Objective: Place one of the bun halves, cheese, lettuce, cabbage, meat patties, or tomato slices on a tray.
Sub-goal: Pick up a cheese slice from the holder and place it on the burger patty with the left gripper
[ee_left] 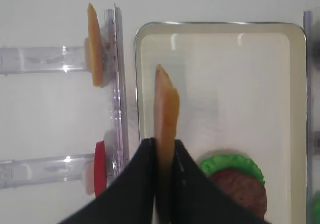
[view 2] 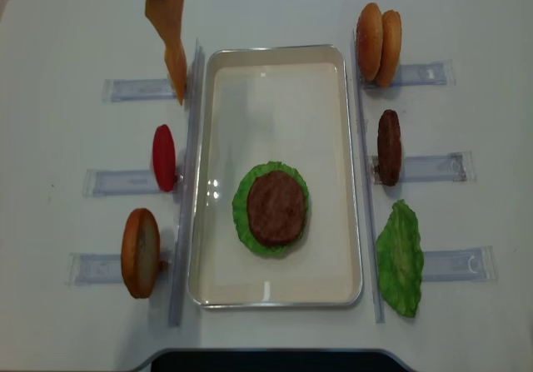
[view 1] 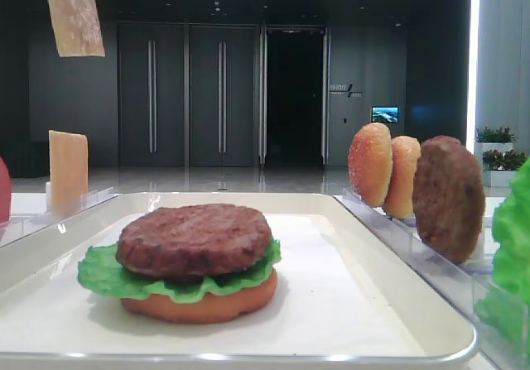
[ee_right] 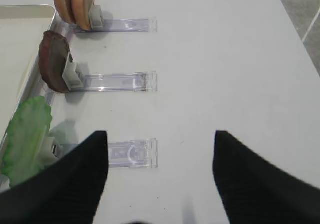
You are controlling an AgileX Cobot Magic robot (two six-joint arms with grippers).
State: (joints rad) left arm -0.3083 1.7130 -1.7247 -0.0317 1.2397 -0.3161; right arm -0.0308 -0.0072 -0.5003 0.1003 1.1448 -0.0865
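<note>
My left gripper [ee_left: 164,143] is shut on a thin orange-tan cheese slice [ee_left: 166,103], which hangs edge-down high over the left side of the cream tray [ee_left: 220,26]. From above, the held cheese [view 2: 162,14] shows near the tray's far left corner. On the tray [view 2: 283,64] lies a stack: a bun half [view 1: 199,304], then lettuce [view 2: 243,214], with a meat patty [view 2: 276,207] on top. My right gripper [ee_right: 160,134] stands open over bare white table, nothing between its fingers.
Left racks hold another cheese slice [ee_left: 95,46], a red tomato slice [view 2: 164,157] and a bun half [view 2: 140,252]. Right racks hold two bun halves [view 2: 378,43], a patty [view 2: 389,147] and a lettuce leaf [view 2: 400,258]. The clear racks lie ahead of the right gripper.
</note>
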